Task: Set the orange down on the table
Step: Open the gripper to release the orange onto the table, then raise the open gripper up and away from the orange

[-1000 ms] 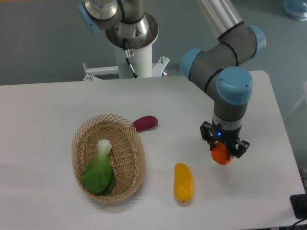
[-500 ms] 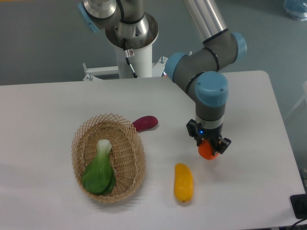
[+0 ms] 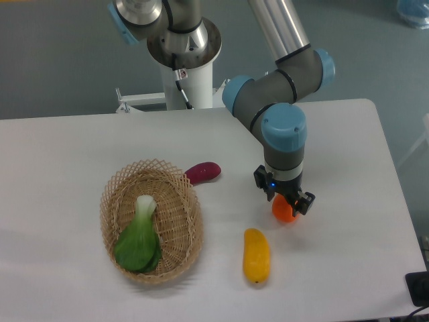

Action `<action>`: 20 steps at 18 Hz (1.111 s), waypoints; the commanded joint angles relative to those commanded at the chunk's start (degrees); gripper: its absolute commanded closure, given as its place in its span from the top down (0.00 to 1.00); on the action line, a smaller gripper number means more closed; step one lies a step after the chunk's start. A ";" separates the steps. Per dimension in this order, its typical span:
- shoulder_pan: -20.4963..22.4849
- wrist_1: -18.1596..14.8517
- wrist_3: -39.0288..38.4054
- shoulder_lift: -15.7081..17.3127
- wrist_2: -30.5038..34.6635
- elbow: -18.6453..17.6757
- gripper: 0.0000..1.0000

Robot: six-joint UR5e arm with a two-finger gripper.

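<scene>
- Gripper (image 3: 284,204): opening around the orange (image 3: 283,210); over the last second it has carried the fruit leftward across the surface (image 3: 60,174).
- Orange: now low over the bare surface, right of the purple vegetable (image 3: 202,172) and just up-right of the yellow fruit (image 3: 256,255); whether it touches cannot be told.
- Basket (image 3: 151,221): well apart, holding the green vegetable (image 3: 139,238).
- Judgement: you appear to be releasing already; the fingers are opening.

A single fixed camera looks down from high in front of the large white rectangular surface (image 3: 80,147), facing the robot's white pedestal base (image 3: 184,64) at the far edge, at middle distance, with most of the surface in frame.
</scene>
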 joint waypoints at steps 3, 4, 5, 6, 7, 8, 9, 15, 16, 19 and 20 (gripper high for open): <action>1.23 0.35 -0.53 1.32 -3.85 0.44 1.00; 2.01 0.35 -0.53 1.50 -5.96 0.53 1.00; 2.80 0.35 -0.18 1.58 -8.15 0.53 1.00; 3.33 0.35 -0.27 1.76 -9.83 0.18 1.00; 3.43 0.35 -0.18 1.67 -10.80 0.09 1.00; 3.95 0.26 -0.18 1.76 -10.90 0.09 1.00; 4.22 0.35 0.00 1.67 -10.90 0.09 1.00; 5.89 0.09 0.17 0.88 -10.37 3.51 1.00; 6.24 0.00 0.17 0.62 -10.29 4.39 1.00; 7.73 -0.53 0.26 0.00 -10.28 7.11 1.00; 8.08 -0.70 0.35 -0.52 -10.28 8.08 1.00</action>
